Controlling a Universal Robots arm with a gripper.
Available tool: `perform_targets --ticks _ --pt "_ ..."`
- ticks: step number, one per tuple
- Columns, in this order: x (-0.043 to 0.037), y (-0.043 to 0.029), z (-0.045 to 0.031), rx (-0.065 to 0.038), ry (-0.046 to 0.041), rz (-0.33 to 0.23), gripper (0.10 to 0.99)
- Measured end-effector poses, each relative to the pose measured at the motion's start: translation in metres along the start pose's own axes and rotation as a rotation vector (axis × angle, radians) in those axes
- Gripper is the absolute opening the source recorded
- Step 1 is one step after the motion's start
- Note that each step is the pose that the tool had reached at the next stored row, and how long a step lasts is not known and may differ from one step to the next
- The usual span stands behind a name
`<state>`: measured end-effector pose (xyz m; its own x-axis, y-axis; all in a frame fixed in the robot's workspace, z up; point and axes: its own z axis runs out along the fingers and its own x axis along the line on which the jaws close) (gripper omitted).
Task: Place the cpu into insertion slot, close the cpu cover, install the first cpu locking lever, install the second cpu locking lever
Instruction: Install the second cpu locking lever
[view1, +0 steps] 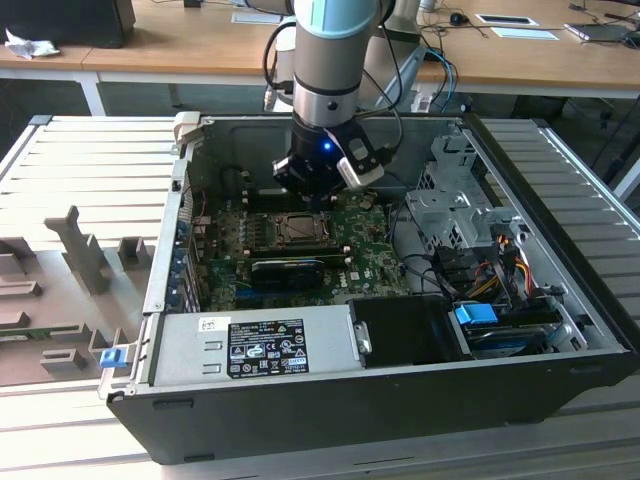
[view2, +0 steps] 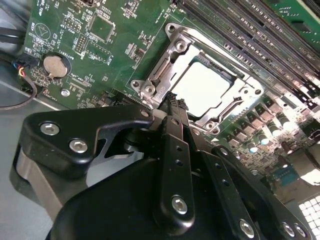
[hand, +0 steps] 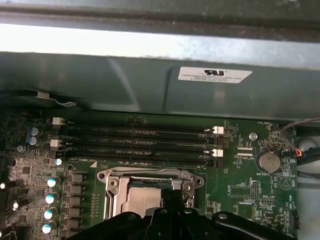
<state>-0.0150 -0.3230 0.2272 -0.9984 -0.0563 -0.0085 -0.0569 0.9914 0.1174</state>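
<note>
The cpu (view2: 206, 82) lies flat in the insertion slot (view2: 150, 89), its silver top showing through the cut-out of the cpu cover (view2: 167, 62), which lies down over it. My gripper (view2: 172, 101) has its black fingers pressed together, with the tip at the socket's far edge beside the cover's hinge corner. In the first wrist view the gripper (hand: 172, 196) overlaps the edge of the cpu (hand: 140, 201) and the cover (hand: 113, 186). In the exterior view the gripper (view1: 312, 195) hangs just above the socket (view1: 298, 229) on the green motherboard (view1: 370, 260).
Long black memory slots (hand: 135, 142) run between the socket and the case wall (hand: 150, 85). A coin battery (hand: 269, 161) sits beside them. A black card (view1: 290, 268), the power supply (view1: 255, 345) and a cabled drive cage (view1: 490, 270) crowd the case.
</note>
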Motion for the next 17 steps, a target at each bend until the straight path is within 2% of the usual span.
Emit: perform_targets --ticks 6,9,13,17 --pt "0.0004 -0.0057 -0.0005 0.000 -0.0001 0.000 0.106" --pt "0.0003 -0.0060 -0.0012 0.000 0.0001 0.000 0.106" --pt "0.0003 -0.0053 -0.0074 0.000 0.0000 0.000 0.106" --pt "0.0002 -0.0055 -0.0093 0.000 0.0000 0.000 0.106"
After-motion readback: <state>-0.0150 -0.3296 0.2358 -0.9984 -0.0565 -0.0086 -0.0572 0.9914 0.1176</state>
